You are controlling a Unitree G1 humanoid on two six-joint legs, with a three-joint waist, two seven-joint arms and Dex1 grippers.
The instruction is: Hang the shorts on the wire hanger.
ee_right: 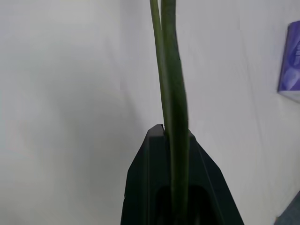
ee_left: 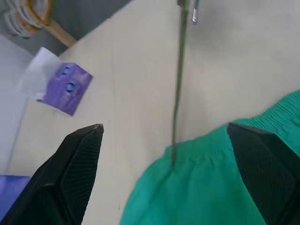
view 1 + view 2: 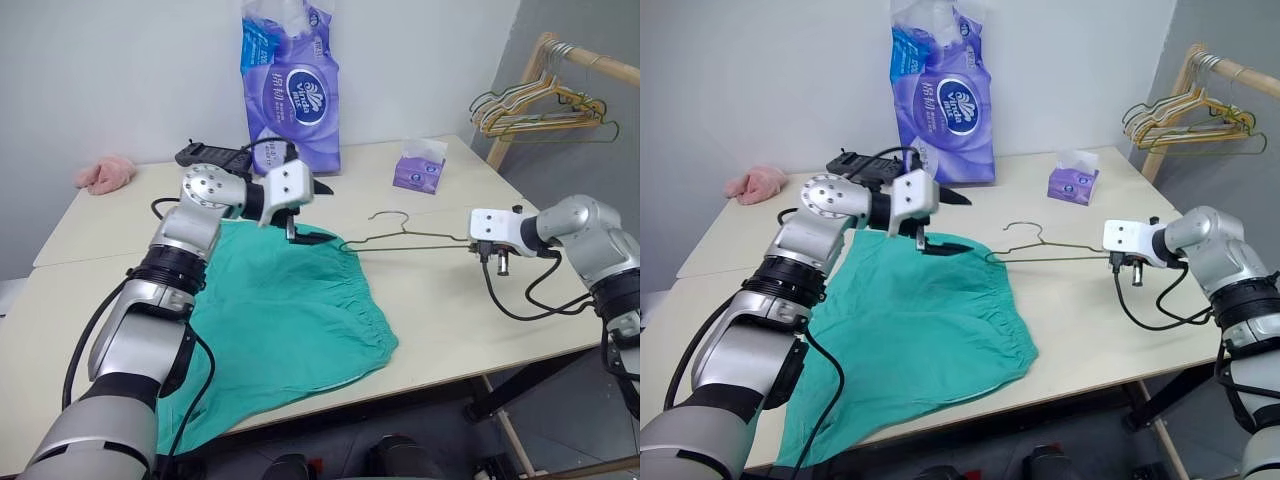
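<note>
Shorts (image 3: 285,315) of teal-green cloth lie flat on the pale desk (image 3: 440,300), with one side hanging a bit over the near edge. The bunched waistband faces the robot's right.

The wire hanger (image 3: 405,238) is thin and olive-grey. It lies low over the desk, with its hook (image 3: 390,217) pointing toward the far side. One tip of it reaches just over the waistband of the shorts. The other tip is in the right pincer (image 3: 478,243), which is closed tight on the wire. In the right wrist view the wire runs straight out from between the two black fingers (image 1: 180,187).

The left pincer (image 3: 305,232) is above the far corner of the shorts, close to the hanger's tip. Its two fingers are spread wide apart and hold nothing.

Farther back on the desk stand a purple pack of tissue rolls (image 3: 290,85) and a small purple tissue box (image 3: 419,170). A pink fluffy cloth (image 3: 105,174) lies at the far left.
</note>
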